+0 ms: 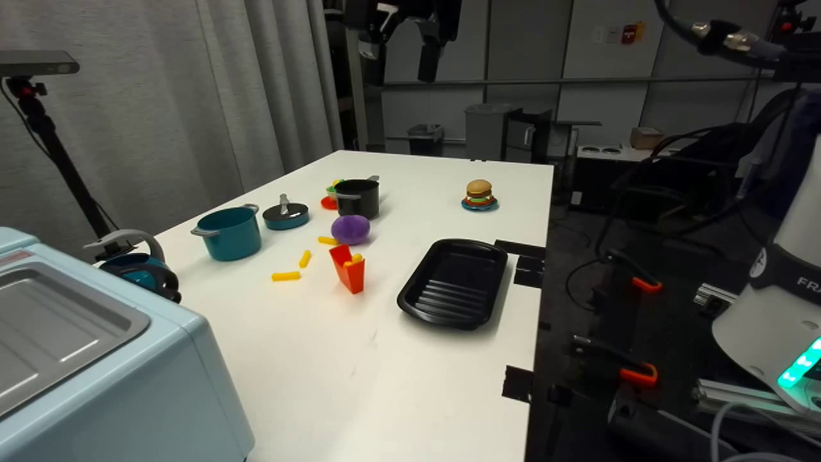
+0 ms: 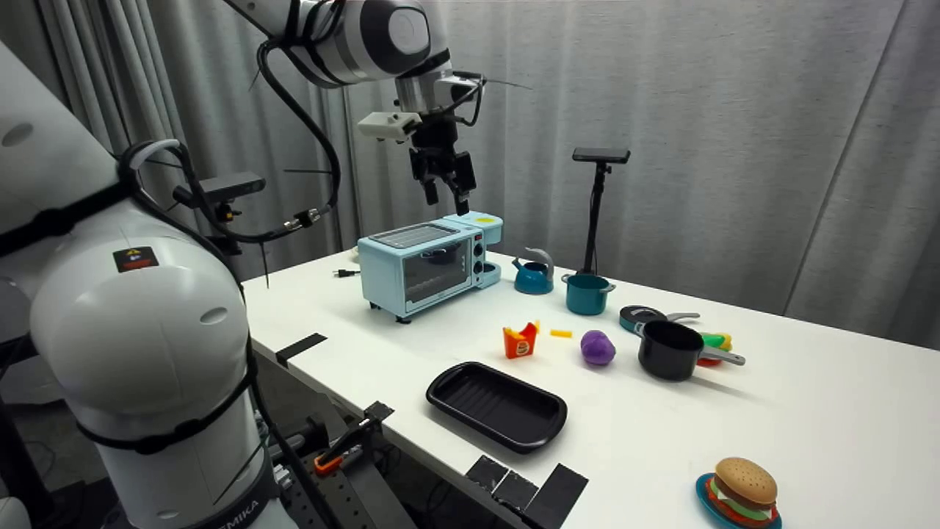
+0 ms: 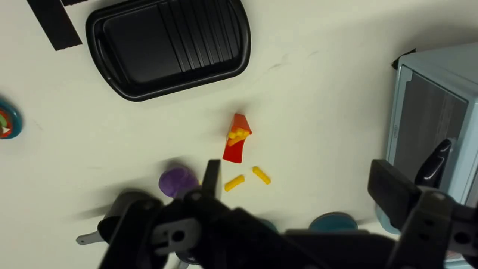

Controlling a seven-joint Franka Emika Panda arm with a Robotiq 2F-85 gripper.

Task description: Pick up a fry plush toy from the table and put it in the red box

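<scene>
Several yellow fry toys lie on the white table. In an exterior view there is a fry at the left, a middle fry and a fry beside the purple item. In the wrist view two fries show; another is mostly hidden behind a finger. The red box stands upright with several fries inside, also seen in an exterior view and the wrist view. My gripper is open and empty, high above the table, also in both exterior views.
A black tray lies near the red box. A purple item, black pot, teal pot, kettle and light blue toaster oven stand around. A burger toy sits at the far end.
</scene>
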